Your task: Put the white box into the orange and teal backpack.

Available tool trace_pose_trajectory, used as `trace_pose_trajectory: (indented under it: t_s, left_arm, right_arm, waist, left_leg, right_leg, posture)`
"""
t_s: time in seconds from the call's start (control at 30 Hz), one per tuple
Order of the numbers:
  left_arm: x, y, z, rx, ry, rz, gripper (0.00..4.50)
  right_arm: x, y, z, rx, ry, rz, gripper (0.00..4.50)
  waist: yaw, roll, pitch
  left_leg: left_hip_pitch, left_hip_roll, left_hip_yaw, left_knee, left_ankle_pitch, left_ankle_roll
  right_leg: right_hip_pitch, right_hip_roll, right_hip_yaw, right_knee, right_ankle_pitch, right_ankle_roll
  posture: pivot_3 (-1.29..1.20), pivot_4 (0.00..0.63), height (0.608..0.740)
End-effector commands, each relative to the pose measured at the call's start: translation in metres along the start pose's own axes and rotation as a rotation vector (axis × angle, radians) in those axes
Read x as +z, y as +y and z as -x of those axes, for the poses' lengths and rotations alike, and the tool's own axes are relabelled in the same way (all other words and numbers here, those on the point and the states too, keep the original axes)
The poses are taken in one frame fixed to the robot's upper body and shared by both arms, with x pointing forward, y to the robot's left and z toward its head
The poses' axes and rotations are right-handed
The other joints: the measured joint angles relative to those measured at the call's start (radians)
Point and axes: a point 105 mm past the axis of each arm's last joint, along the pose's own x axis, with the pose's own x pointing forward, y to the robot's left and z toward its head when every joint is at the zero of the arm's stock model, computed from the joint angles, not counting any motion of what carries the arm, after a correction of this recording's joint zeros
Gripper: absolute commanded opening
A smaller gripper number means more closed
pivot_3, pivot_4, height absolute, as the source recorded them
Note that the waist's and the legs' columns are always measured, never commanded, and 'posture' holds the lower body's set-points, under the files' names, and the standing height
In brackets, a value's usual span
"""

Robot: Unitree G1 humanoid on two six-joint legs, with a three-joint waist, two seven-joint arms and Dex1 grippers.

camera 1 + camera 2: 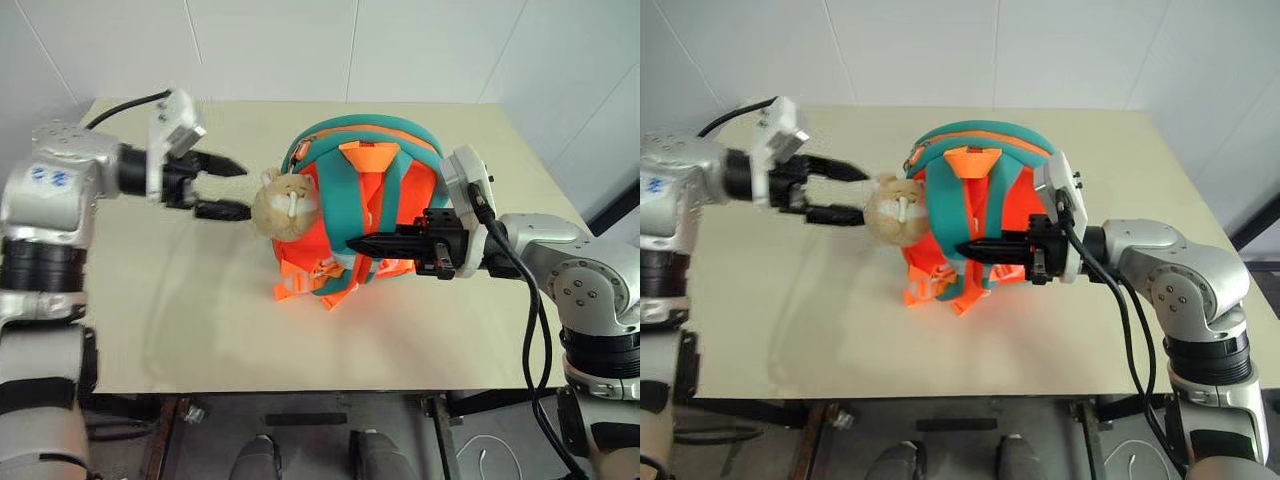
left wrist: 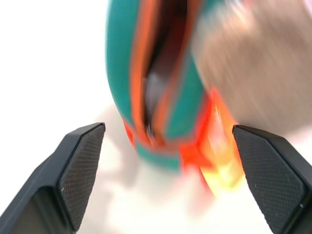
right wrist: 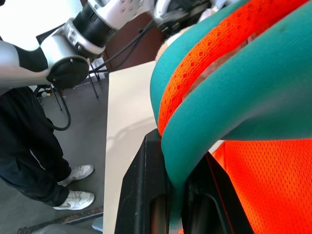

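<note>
Black textured fingers are standing wide apart on the left gripper (image 1: 221, 188), one finger above the other, and nothing is sitting between them. Its tips are hovering just beside the plush hamster (image 1: 285, 204), a tan, fuzzy, rounded toy (whether the lower tip is actually touching the fur, I cannot tell). In the left wrist view, the fingers' (image 2: 80, 175) inner pads are showing a fine cross-hatched grip pattern, and past them a dark slit is showing between the teal and orange edges of the bag.

Moving to the middle, the orange and teal backpack (image 1: 362, 215) is sitting on the pale cream table (image 1: 200, 310), back panel facing up, its domed top edge pointing toward the far wall. Teal padded straps are running down over bright orange mesh, an orange tab is sitting at the top, and loose orange webbing is spilling out at the near end. The hamster is hanging off the bag's left side.

On the right, the right gripper (image 1: 365, 244) is reaching in level, its slim black fingers pinched tight on a teal shoulder strap (image 3: 204, 141); the right wrist view is showing that smooth padded band squeezed between the two fingers, with honeycomb orange mesh behind it. As for the white box, I am not finding it anywhere.

A person's dark trousers and white shoes (image 3: 73, 192) are standing by the table.
</note>
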Motion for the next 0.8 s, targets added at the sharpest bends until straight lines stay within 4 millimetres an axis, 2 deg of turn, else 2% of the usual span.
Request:
trace_pose_trajectory:
  t_s: [0.03, 0.13, 0.23, 0.37, 0.5, 0.63, 0.8]
  left_arm:
    - [0.022, -0.021, 0.023, -0.031, -0.070, -0.063, 4.47]
    - [0.037, -0.036, 0.019, -0.050, -0.195, -0.044, 4.47]
    - [0.038, -0.041, 0.014, -0.039, -0.210, -0.025, 4.47]
    - [0.044, -0.048, -0.016, -0.061, -0.288, 0.008, 4.47]
    - [0.039, -0.038, -0.037, -0.001, -0.273, 0.046, 4.47]
    - [0.044, -0.045, -0.041, -0.054, -0.276, 0.090, 3.66]
    - [0.046, -0.036, -0.032, -0.020, -0.245, 0.129, 2.14]
  right_arm:
    - [0.011, 0.004, 0.000, 0.021, -0.022, 0.063, 0.00]
    - [0.011, 0.003, -0.001, 0.028, -0.020, 0.062, 0.00]
    - [0.010, 0.003, -0.002, 0.032, -0.020, 0.062, 0.00]
    - [0.010, 0.002, -0.004, 0.043, -0.020, 0.065, 0.00]
    - [0.010, 0.003, -0.005, 0.048, -0.023, 0.066, 0.00]
    - [0.010, 0.005, -0.005, 0.050, -0.026, 0.066, 0.00]
    - [0.009, 0.009, -0.004, 0.050, -0.045, 0.065, 0.00]
  waist:
    - [0.003, 0.000, 0.000]
    - [0.017, 0.000, 0.000]
    - [0.016, 0.000, 0.000]
    - [0.010, 0.000, 0.000]
    - [0.005, 0.000, 0.000]
    - [0.004, 0.000, 0.000]
    - [0.007, 0.000, 0.000]
  left_leg:
    - [0.000, 0.000, 0.000, 0.000, 0.000, 0.000]
    - [0.000, 0.000, -0.001, 0.000, 0.000, 0.000]
    - [0.000, -0.001, -0.002, 0.002, 0.000, 0.001]
    - [0.001, -0.001, -0.002, 0.002, 0.000, 0.000]
    - [0.001, -0.001, -0.002, 0.002, 0.000, 0.000]
    - [0.001, 0.000, -0.002, 0.001, 0.000, 0.000]
    - [0.000, -0.001, -0.002, 0.002, 0.000, 0.000]
  right_leg:
    - [0.000, 0.000, 0.000, 0.000, 0.000, 0.000]
    - [0.001, 0.000, -0.001, 0.000, 0.000, 0.000]
    - [0.003, -0.001, 0.000, -0.001, 0.000, 0.001]
    - [0.003, 0.000, -0.001, 0.001, 0.000, 0.001]
    - [0.002, 0.000, 0.000, 0.001, 0.001, 0.001]
    - [0.001, 0.000, 0.000, 0.001, 0.000, 0.001]
    - [0.002, 0.000, 0.000, 0.000, 0.000, 0.001]
  posture:
    - [0.00, 0.150, 0.740]
    - [0.00, 0.150, 0.740]
    - [0.00, 0.150, 0.740]
    - [0.00, 0.150, 0.740]
    - [0.00, 0.150, 0.740]
    - [0.00, 0.150, 0.740]
    - [0.00, 0.150, 0.740]
